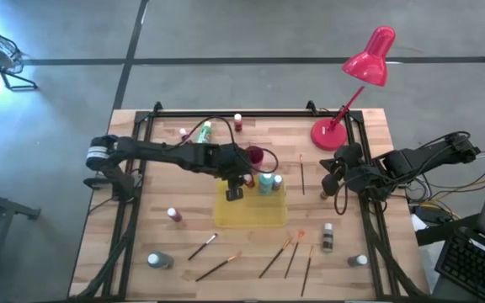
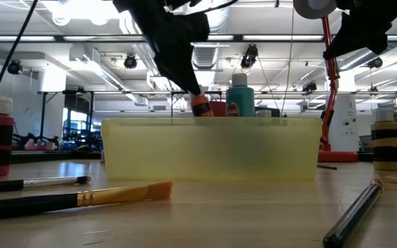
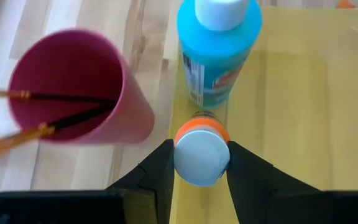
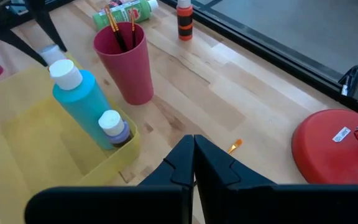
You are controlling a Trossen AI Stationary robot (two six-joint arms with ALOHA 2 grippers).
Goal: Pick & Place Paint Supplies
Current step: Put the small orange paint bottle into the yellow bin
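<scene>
My left gripper point(image 3: 202, 177) hangs over the flat yellow tray point(image 1: 255, 215) and is shut on a small orange paint bottle point(image 3: 202, 132) with a pale cap. A light blue bottle point(image 3: 219, 50) stands upright in the tray just beyond it. A small purple bottle point(image 4: 114, 127) stands beside the blue one. The magenta cup point(image 3: 73, 87) stands on the table at the tray's far side, with two brushes leaning inside it. My right gripper point(image 4: 194, 155) waits shut over the table's right part, near the red lamp's base point(image 4: 334, 143). My left gripper pinches the small orange bottle at its capped top point(image 3: 202, 155) between its two fingers point(image 3: 160, 171), one on each side. The fingers slant down from the table's left side. The bottle point(image 2: 200, 105) hangs below them, base down, about level with the tray's rim.
Several brushes point(image 1: 217, 268) and small bottles point(image 1: 160, 261) point(image 1: 327, 236) lie scattered along the near half of the table. A green bottle point(image 1: 205, 130) lies on its side and a red one point(image 1: 237, 122) stands near the far edge. One brush point(image 1: 301, 172) lies right of the tray.
</scene>
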